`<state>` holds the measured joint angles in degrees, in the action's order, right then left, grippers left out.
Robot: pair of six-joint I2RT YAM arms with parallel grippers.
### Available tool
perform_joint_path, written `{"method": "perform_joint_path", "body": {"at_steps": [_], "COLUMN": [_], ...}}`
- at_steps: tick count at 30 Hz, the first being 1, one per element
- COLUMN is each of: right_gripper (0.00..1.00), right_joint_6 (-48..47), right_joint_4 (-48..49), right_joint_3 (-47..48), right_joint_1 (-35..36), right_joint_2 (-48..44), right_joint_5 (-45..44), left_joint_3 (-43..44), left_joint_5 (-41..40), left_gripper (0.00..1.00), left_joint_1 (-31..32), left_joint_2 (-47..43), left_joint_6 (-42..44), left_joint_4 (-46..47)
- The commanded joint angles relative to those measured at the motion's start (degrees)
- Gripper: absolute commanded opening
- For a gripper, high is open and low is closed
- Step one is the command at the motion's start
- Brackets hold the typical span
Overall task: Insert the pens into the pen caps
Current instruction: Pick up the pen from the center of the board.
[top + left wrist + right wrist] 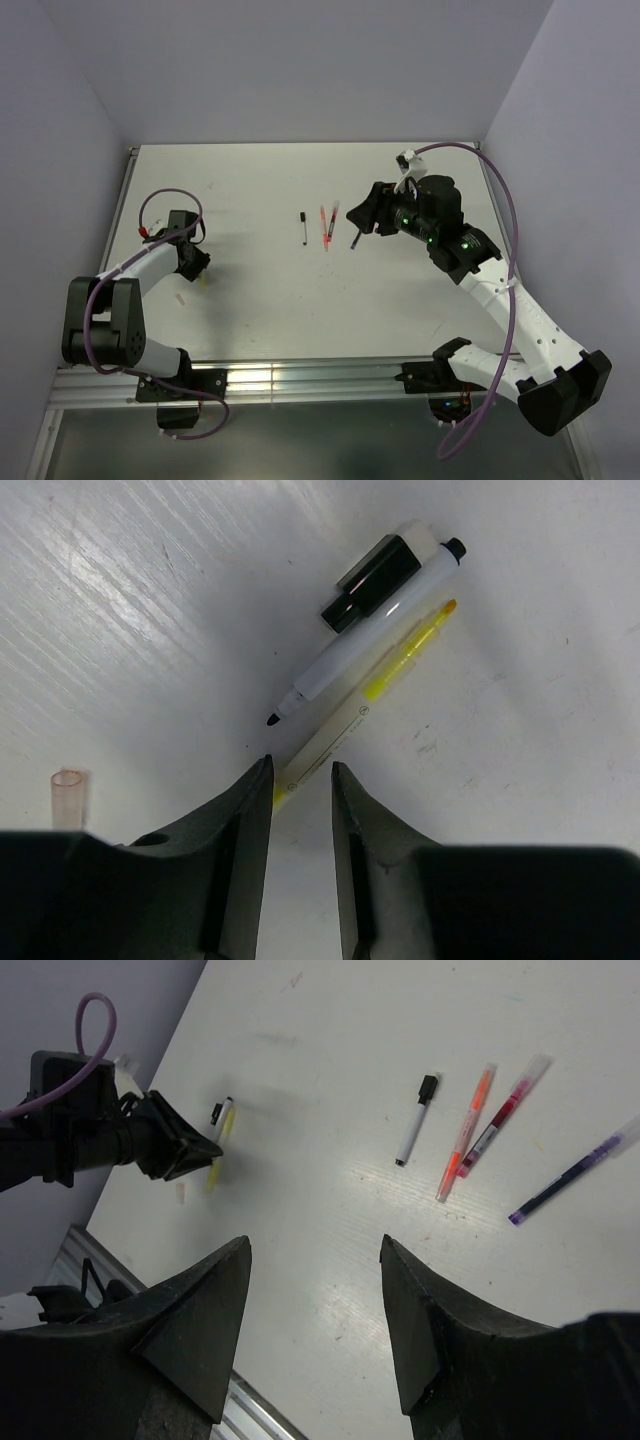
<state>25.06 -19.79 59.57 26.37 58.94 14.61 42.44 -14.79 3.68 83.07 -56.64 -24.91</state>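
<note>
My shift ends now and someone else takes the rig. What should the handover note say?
Left gripper: part open, fingertips at the yellow pen's near end.
Right gripper: open, empty, above the table.
A white marker lies beside the yellow pen, both tips bare; a clear cap sits nearby.
Another marker, orange, red and purple pens lie mid-table; already capped.
Capping the white marker and yellow pen seems left.

White-and-black arms [520, 320], purple cables [83, 1020], green lights [465, 243]; black right gripper [315, 1245]
</note>
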Motion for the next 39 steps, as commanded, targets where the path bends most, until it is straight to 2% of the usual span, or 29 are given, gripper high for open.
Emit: {"method": "perform_joint_path", "body": {"at_steps": [1, 16, 29, 39], "right_gripper": [0.62, 0.62, 0.62, 0.62], "right_joint_6": [0.1, -0.1, -0.3, -0.4], "right_joint_4": [0.9, 0.8, 0.3, 0.3], "right_joint_3": [0.2, 0.1, 0.2, 0.3], "right_joint_1": [-0.3, -0.4, -0.4, -0.4], "right_joint_2": [-0.8, -0.8, -1.2, -1.1], "right_joint_5": [-0.1, -0.4, -0.9, -0.5], "left_joint_3": [0.6, 6.5, 16.5, 18.3], "left_joint_5": [0.6, -1.3, -5.5, -5.2], "left_gripper": [0.34, 0.34, 0.39, 0.37], "left_joint_1": [0.9, 7.3, 7.7, 7.7], "left_joint_2": [-0.2, 6.0, 17.2, 21.1], "left_joint_6": [0.7, -0.8, 4.3, 6.1], "left_joint_4": [-0.6, -2.4, -5.9, -6.5]}}
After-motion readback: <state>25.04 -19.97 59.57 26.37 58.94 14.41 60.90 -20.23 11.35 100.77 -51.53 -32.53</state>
